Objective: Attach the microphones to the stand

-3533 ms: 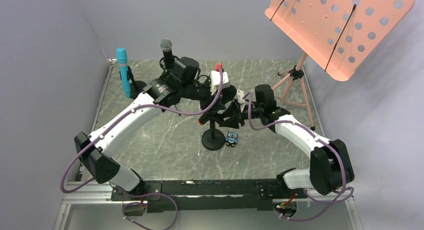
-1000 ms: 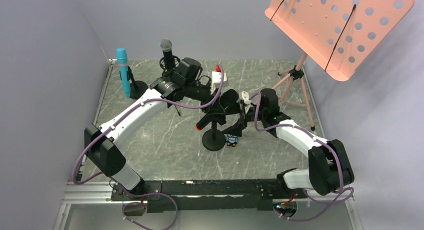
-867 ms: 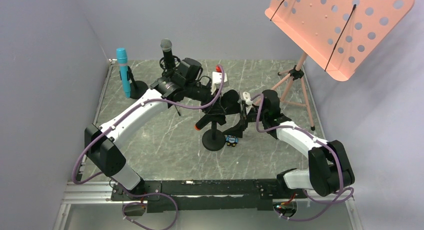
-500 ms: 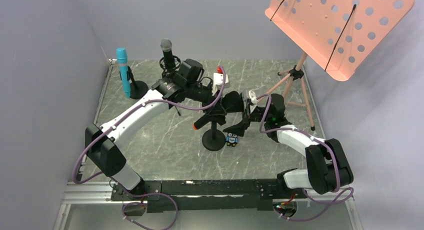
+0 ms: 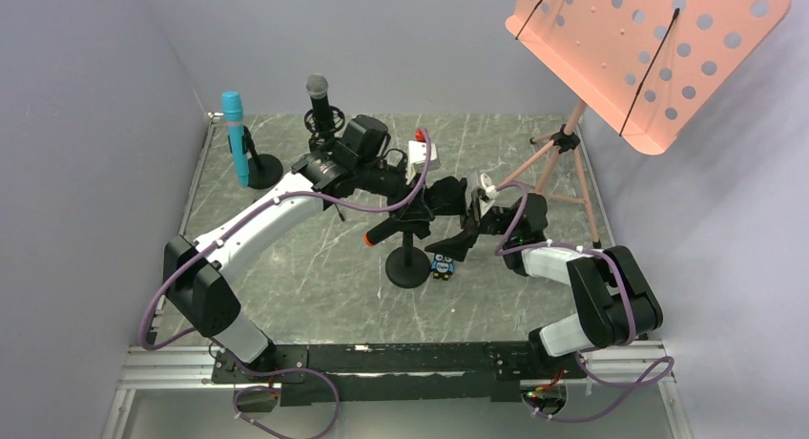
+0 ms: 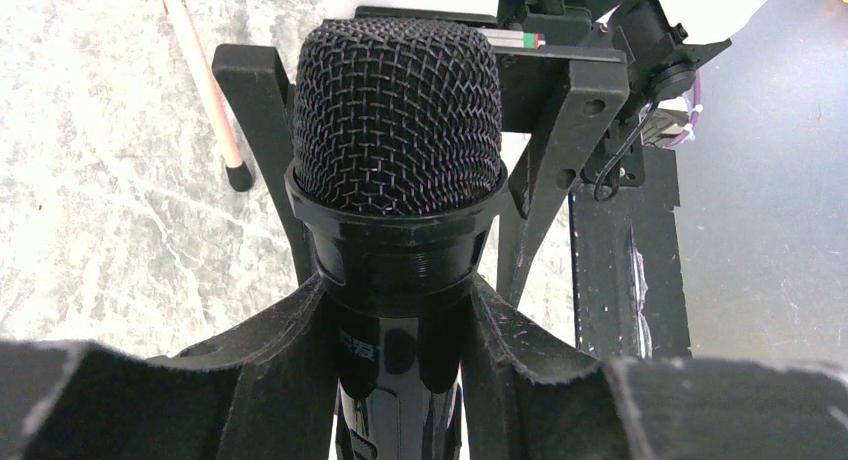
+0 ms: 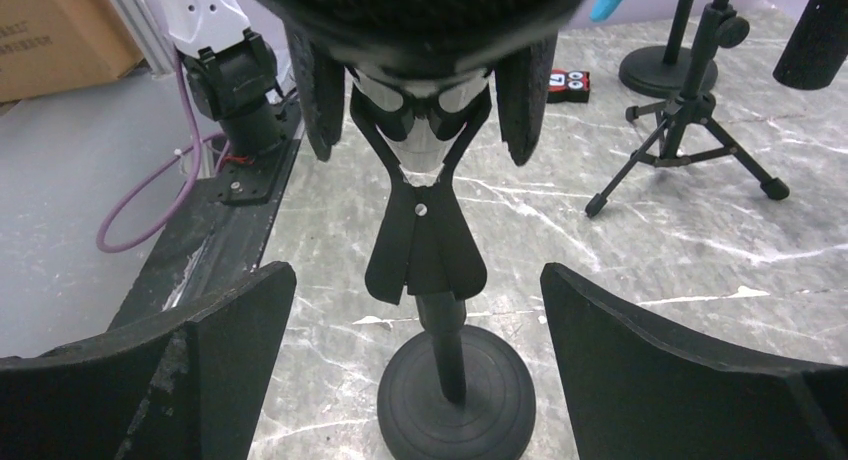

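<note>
Since a second ago the right arm has folded its elbow in tighter, and the right end effector (image 5: 465, 235) has spread wide and let go, so it's gripping nothing now.

On the marbled surface (image 5: 315, 277) the middle stand (image 5: 407, 265) is a round black base with a short post and a forked clip (image 7: 424, 242) on top. The all-black microphone (image 5: 393, 228) sits tilted at that clip, though I can't tell if it's actually snapped in. Its orange end ring (image 5: 368, 240) is low and toward the left, and its black mesh head (image 6: 398, 110) points at the right wrist camera. The right one's fingers (image 6: 565, 140) stand either side of that head, apart from it.

The left end effector (image 6: 398, 325) is clamped on the mic's body just below the head collar, pressed in from both sides.

The other two are up at the back left. The light blue microphone (image 5: 234, 135) is roughly upright on its round-base stand, and the silver-headed black microphone (image 5: 319, 97) stands upright just right of it.
</note>
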Robot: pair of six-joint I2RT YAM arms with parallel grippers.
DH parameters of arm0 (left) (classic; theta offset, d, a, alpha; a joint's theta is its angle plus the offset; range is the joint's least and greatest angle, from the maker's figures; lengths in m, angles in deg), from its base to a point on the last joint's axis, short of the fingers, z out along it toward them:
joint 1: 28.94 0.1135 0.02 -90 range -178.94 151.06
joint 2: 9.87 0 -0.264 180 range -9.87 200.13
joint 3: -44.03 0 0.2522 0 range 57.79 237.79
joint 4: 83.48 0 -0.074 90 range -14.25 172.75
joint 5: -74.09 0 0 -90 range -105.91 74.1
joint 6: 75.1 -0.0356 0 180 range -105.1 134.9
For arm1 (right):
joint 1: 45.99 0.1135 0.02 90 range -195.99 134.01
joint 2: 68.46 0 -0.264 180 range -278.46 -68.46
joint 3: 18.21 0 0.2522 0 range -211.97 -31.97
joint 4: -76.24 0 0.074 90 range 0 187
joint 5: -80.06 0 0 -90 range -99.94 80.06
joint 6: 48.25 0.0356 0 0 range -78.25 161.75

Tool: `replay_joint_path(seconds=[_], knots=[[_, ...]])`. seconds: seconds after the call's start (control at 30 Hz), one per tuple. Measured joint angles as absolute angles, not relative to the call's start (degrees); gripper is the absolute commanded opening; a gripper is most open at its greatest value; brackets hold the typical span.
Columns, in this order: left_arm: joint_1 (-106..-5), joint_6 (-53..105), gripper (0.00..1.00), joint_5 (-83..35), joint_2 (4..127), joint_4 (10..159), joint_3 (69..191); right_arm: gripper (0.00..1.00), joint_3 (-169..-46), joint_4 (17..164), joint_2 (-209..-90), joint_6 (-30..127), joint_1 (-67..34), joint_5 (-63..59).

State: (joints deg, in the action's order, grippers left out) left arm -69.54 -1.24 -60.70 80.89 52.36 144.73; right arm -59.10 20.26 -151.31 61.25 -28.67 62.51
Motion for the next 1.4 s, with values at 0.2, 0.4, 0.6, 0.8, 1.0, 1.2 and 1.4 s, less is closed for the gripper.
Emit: replay_joint_path(seconds=[0.2,0.4,0.6,0.8,1.0,1.2,1.4], knots=[[-69.5,-0.5,0.01,-60.7,80.9,53.4,144.1,0.92,-58.9,15.9,-151.4,64.0,-28.7,61.9],[-69.5,-0.1,0.01,-60.9,80.2,55.3,142.5,0.83,-58.9,14.9,-152.0,64.9,-28.0,61.1],[-69.5,0.6,0.01,-60.8,78.5,57.2,140.4,0.88,-58.9,15.4,-152.5,64.6,-27.5,61.0],[-68.9,1.4,0.01,-60.7,76.5,59.5,137.8,0.91,-58.9,16.8,-152.5,64.0,-27.5,60.5],[-68.4,2.6,0.05,-60.5,74.7,61.7,135.4,0.95,-58.9,17.2,-152.5,63.8,-27.5,60.4],[-68.3,3.3,0.04,-60.6,74.5,62.8,134.8,0.95,-58.9,17.2,-152.7,63.8,-27.4,60.3],[-68.3,3.9,0.03,-60.6,74.5,63.4,134.6,0.94,-59.0,14.4,-156.5,65.6,-26.0,59.1]])
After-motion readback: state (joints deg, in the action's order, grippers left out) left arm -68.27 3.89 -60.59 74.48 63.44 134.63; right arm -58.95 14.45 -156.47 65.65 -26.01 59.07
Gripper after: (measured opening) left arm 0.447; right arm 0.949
